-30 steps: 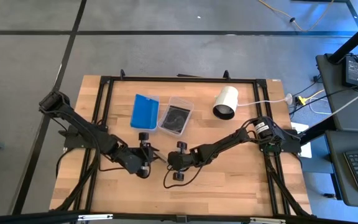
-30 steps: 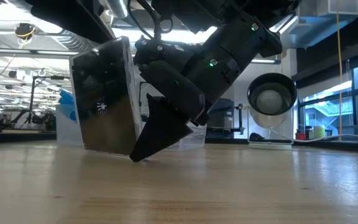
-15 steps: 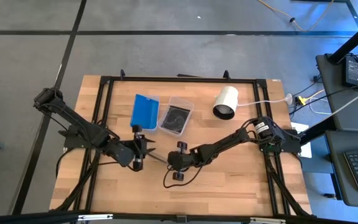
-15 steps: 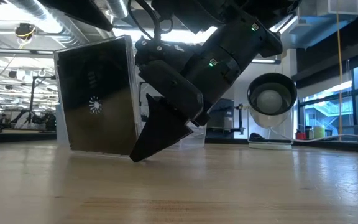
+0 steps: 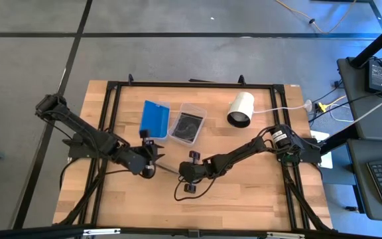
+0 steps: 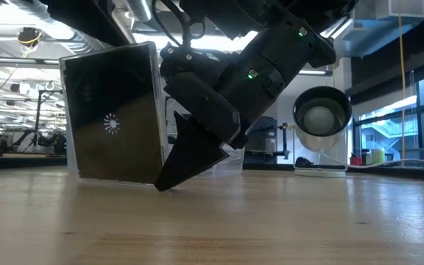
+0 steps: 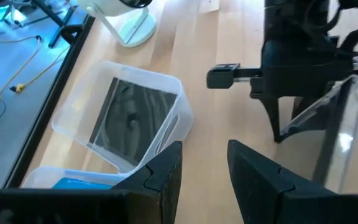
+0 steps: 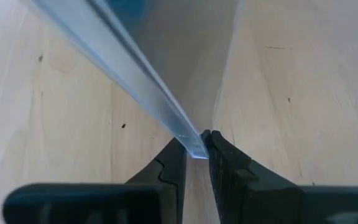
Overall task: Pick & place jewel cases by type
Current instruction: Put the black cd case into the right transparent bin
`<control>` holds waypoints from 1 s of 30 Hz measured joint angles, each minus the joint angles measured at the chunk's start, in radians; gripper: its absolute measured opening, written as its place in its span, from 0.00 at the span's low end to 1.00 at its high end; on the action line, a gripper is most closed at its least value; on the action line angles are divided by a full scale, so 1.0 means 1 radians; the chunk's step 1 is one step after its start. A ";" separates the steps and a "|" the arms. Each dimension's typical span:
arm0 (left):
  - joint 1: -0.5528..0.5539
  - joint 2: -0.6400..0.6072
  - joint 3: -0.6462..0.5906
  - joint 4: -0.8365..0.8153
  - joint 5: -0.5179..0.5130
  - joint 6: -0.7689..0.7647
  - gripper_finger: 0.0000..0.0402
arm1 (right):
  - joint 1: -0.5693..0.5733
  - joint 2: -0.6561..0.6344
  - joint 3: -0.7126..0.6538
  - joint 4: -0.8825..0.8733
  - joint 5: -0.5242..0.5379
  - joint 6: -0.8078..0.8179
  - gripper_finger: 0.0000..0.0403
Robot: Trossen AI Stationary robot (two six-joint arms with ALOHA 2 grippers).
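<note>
The table (image 5: 257, 192) carries two tubs side by side at about 11 to 12 o'clock from its centre. One tub holds blue cases (image 5: 154, 118); the other, clear tub (image 7: 145, 73) holds a dark case (image 7: 132, 115). A white cylinder (image 5: 241, 108) lies at 1 o'clock.

Just off centre, toward 8 o'clock, one dark case (image 6: 112, 121) stands on its lower edge on the wood, nearly upright with a slight lean. The right gripper (image 8: 194, 146) is clamped on a thin edge of it near a bottom corner, at the case's 3 o'clock end. The left gripper (image 7: 204, 149) sits at the 9 o'clock end, fingers apart with nothing between them, and the clear tub lies ahead of it.

The case looks light, rigid and flat, with smooth, glossy plastic faces that are probably slippery. A pinch on one corner gives little hold, and the case could pivot or slide out if it is swung. The thin, brittle-looking shell and the hinge side may crack under a hard squeeze. The safer hold is likely across both flat faces, near the middle of an upright edge, with moderate force. Being dark, it seems to belong in the clear tub at 12 o'clock.
</note>
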State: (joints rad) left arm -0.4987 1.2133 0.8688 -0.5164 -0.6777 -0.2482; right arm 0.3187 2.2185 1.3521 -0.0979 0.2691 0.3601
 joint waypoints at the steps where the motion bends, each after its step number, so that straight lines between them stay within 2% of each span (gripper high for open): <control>1: 0.004 0.000 0.000 -0.004 0.000 0.000 0.31 | 0.000 0.000 0.000 0.000 0.000 -0.002 0.14; 6: 0.023 0.000 0.000 -0.029 0.027 -0.004 0.31 | -0.001 -0.018 -0.002 -0.017 0.003 -0.022 0.15; 12: 0.029 -0.004 0.002 -0.101 0.044 -0.063 0.31 | 0.007 -0.039 -0.006 -0.045 0.056 -0.052 0.15; 16: 0.028 -0.046 0.002 -0.204 0.020 -0.150 0.31 | 0.007 -0.039 -0.006 -0.046 0.057 -0.051 0.15; 24: -0.008 -0.175 0.002 -0.341 -0.091 -0.294 0.31 | 0.008 -0.054 -0.008 -0.058 0.078 -0.063 0.15; 30: -0.012 -0.220 0.002 -0.402 -0.105 -0.352 0.31 | 0.006 -0.094 -0.011 -0.085 0.084 -0.065 0.15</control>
State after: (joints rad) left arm -0.5106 0.9934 0.8707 -0.9183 -0.7832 -0.6004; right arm 0.3244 2.1245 1.3411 -0.1833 0.3534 0.2951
